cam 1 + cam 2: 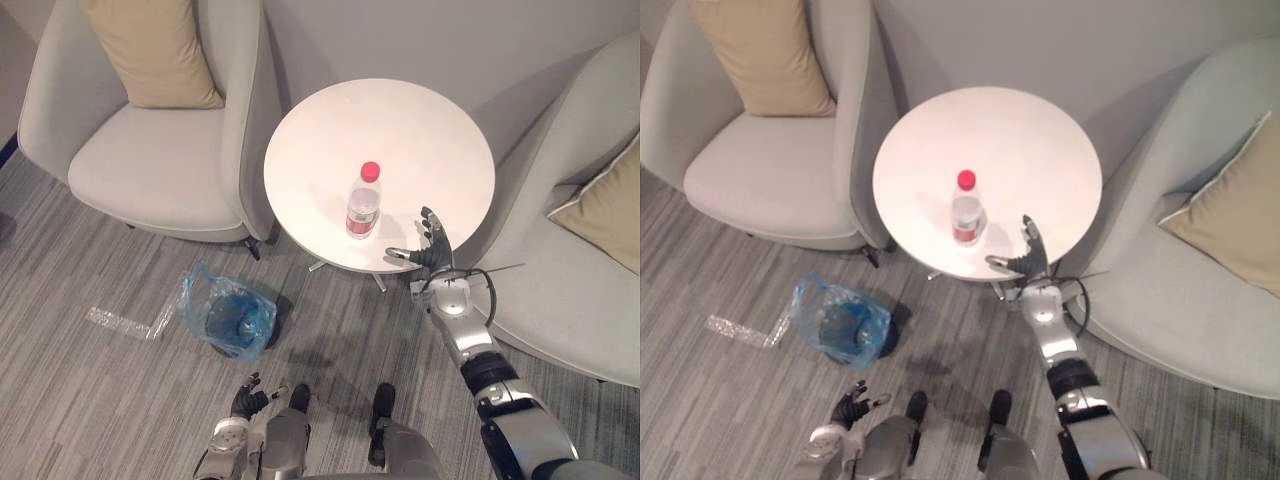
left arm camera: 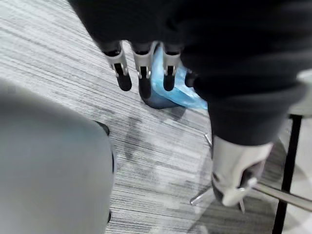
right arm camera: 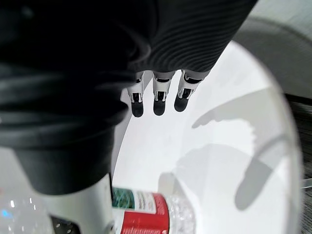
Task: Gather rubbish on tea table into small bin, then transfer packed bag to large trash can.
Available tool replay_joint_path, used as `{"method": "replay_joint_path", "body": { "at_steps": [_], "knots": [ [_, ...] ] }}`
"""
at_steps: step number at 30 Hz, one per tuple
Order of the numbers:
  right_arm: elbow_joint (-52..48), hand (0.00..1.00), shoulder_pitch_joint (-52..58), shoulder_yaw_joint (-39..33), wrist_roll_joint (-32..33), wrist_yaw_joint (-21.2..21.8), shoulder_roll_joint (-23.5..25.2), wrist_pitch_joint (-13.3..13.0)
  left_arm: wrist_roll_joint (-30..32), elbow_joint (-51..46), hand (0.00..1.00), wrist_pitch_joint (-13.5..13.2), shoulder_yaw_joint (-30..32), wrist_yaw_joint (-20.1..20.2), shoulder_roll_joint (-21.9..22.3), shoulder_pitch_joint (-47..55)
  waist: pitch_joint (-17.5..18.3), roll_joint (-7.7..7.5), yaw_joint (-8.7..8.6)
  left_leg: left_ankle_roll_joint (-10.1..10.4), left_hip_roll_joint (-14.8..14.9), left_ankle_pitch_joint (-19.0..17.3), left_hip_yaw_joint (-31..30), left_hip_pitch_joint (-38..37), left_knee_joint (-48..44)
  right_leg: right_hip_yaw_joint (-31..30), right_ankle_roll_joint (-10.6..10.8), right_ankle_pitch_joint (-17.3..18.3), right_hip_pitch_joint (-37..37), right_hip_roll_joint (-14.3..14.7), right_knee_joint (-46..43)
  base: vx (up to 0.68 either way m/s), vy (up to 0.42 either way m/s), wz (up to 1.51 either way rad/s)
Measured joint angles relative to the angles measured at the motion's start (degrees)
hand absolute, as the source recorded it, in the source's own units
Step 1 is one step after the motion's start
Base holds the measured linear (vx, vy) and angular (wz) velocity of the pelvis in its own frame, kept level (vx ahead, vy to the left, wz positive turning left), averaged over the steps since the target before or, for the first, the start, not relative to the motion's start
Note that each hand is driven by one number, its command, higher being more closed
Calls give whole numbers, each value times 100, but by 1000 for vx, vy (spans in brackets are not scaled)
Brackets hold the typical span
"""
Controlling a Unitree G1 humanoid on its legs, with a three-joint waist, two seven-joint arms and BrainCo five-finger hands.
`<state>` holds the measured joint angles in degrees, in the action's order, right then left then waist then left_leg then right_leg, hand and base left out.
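Left eye view: a round white tea table (image 1: 400, 120) stands on grey striped carpet (image 1: 90, 410) between two pale grey armchairs, one on the left (image 1: 150, 165) and one on the right (image 1: 570, 300), each with a tan cushion (image 1: 150, 50). A clear bottle (image 1: 364, 205) with a red cap stands upright on the table, towards its near edge. The right hand (image 1: 433, 250) is at that edge just beside the bottle, fingers straight, thumb spread towards it, not touching. The small bin (image 1: 228, 320), lined with a blue bag, sits on the carpet left of the table. A clear plastic piece (image 1: 125, 322) lies on the carpet beside the bin. The left hand (image 1: 248, 400) hangs low, fingers relaxed and empty.
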<state>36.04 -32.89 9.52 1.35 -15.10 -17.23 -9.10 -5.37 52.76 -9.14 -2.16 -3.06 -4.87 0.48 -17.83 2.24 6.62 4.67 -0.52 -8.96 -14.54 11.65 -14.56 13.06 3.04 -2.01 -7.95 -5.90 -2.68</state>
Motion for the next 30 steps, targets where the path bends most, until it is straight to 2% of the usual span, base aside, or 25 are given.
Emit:
{"method": "replay_joint_path", "body": {
  "at_steps": [8, 9, 19, 23, 27, 30],
  "knots": [
    [123, 0, -816, 22, 465, -184, -107, -8, -397, -37, 0, -51, 108, 11, 22, -72, -147, 11, 243, 44, -39, 80, -337, 176, -23, 291, -64, 117, -39, -28, -103, 14, 2, 24],
    [124, 100, -930, 20, 566, -188, -108, -13, -494, -37, 0, -55, 113, 31, 21, -80, -158, 3, 272, 50, -46, 109, -360, 223, -21, 344, -58, 181, -95, -51, -192, -3, -16, 25],
    [147, 100, -1331, -34, 866, -306, -75, -13, -729, -163, 0, -69, 209, 100, 59, -108, -257, -32, 494, 111, -27, 353, -594, 329, 240, 555, -90, 301, -312, -131, -452, -9, -11, 14],
    [16, 100, -1330, -34, 872, -314, -46, -12, -776, -164, 0, -68, 288, 101, 89, -110, -270, -56, 507, 129, -15, 371, -636, 327, 255, 568, -98, 312, -323, -129, -502, -6, -2, 4],
    [-623, 100, -1126, -38, 843, -307, -28, -57, -775, -163, 0, -58, 292, 99, 84, -113, -275, -82, 490, 134, -3, 382, -602, 273, 263, 518, -100, 310, -298, -120, -501, -4, 1, -5],
    [-1298, 100, -609, -37, 747, -252, 71, -138, -762, -153, 0, -9, 290, 109, 35, -118, -254, -176, 469, 124, 34, 399, -470, 114, 378, 398, -107, 303, -252, -106, -491, 3, 3, -21]
  ]
}}
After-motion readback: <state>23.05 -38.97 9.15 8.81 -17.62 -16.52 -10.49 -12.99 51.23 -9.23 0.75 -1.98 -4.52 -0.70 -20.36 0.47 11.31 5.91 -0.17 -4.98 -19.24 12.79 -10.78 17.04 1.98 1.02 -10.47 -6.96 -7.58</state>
